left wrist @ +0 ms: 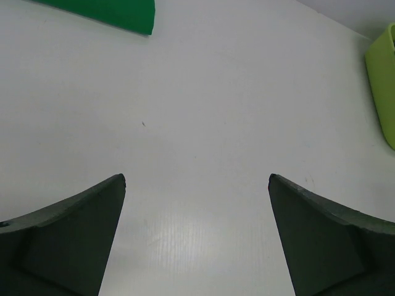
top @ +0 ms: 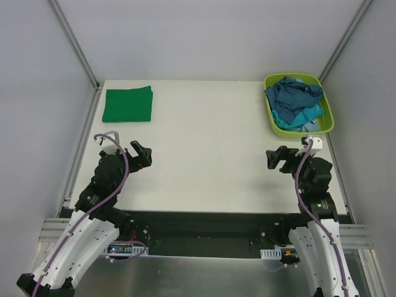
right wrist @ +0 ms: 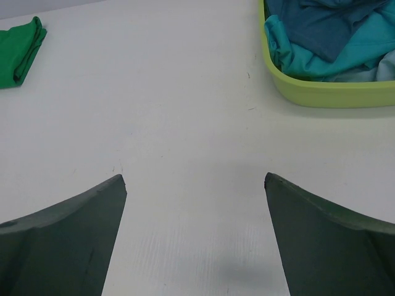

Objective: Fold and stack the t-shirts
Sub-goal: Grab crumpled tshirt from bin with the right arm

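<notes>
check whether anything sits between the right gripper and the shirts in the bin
Nothing visible does. Bare table lies between the open right gripper and the lime-green bin. Only the bin's own near wall stands before the t-shirts, and they pile up to its rim, so reaching in from above looks workable.

Soft cloth t-shirts [top: 295, 99], glossy plastic bin [top: 270, 117], matt table [top: 204, 167].

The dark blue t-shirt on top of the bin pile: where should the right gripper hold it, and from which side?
Probably pinch a raised fold of the dark blue t-shirt, coming down from above with the right gripper. It lies crumpled on top of the other t-shirts, and the bin walls would block a sideways approach.
</notes>
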`<state>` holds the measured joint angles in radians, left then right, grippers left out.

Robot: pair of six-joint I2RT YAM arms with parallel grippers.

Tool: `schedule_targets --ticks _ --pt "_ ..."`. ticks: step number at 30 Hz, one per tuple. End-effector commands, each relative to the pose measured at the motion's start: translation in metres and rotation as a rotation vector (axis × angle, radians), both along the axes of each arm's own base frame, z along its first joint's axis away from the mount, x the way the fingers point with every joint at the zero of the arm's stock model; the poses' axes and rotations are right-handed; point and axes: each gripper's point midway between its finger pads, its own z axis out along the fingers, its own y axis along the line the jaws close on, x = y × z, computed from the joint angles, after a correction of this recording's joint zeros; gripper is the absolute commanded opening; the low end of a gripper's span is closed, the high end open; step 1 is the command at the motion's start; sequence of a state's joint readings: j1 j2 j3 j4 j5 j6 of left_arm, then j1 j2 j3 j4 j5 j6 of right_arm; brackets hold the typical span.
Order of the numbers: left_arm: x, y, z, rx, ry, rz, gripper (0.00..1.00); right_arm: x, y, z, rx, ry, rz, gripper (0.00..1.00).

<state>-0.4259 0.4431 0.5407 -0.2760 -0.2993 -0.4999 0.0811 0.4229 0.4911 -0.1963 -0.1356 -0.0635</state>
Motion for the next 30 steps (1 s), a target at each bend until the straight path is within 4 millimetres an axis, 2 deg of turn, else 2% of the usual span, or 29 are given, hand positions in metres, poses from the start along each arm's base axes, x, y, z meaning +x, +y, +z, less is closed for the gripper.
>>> schedule_targets --ticks 1,7,12,14,18,21,23,24,26,27,30 --pt "0.002 0.003 -0.001 -0.011 -0.001 0.03 0.99 0.005 0.005 0.023 0.024 -0.067 0.021 0.96" --pt "0.004 0.007 -0.005 -0.005 0.01 0.056 0.99 0.017 0.005 0.031 0.015 -0.071 0.017 0.96" --pt "0.007 0.009 -0.009 0.013 0.03 0.076 0.99 0.051 -0.014 0.042 -0.002 0.012 -0.112 0.96" --pt "0.009 0.011 -0.013 0.025 0.043 0.091 0.99 0.072 -0.032 0.045 -0.032 0.074 -0.226 0.96" --pt "0.015 0.011 -0.016 0.037 0.057 0.102 0.99 0.124 -0.047 0.05 -0.071 0.213 -0.3 0.96" --pt "0.018 0.012 -0.02 0.064 0.073 0.107 0.99 0.172 -0.062 0.027 -0.134 0.332 -0.343 0.96" --pt "0.019 0.012 -0.021 0.071 0.076 0.107 0.99 0.207 -0.075 0.032 -0.14 0.362 -0.382 0.96" --pt "0.019 0.012 -0.021 0.076 0.076 0.105 0.99 0.221 -0.078 0.021 -0.151 0.41 -0.399 0.96" --pt "0.021 0.013 -0.022 0.082 0.078 0.113 0.99 0.25 -0.101 0.015 -0.14 0.453 -0.457 0.96" --pt "0.021 0.014 -0.022 0.083 0.075 0.117 0.99 0.262 -0.106 0.002 -0.134 0.498 -0.47 0.96" --pt "0.022 0.014 -0.026 0.089 0.082 0.119 0.99 0.297 -0.112 -0.015 -0.107 0.537 -0.459 0.96"
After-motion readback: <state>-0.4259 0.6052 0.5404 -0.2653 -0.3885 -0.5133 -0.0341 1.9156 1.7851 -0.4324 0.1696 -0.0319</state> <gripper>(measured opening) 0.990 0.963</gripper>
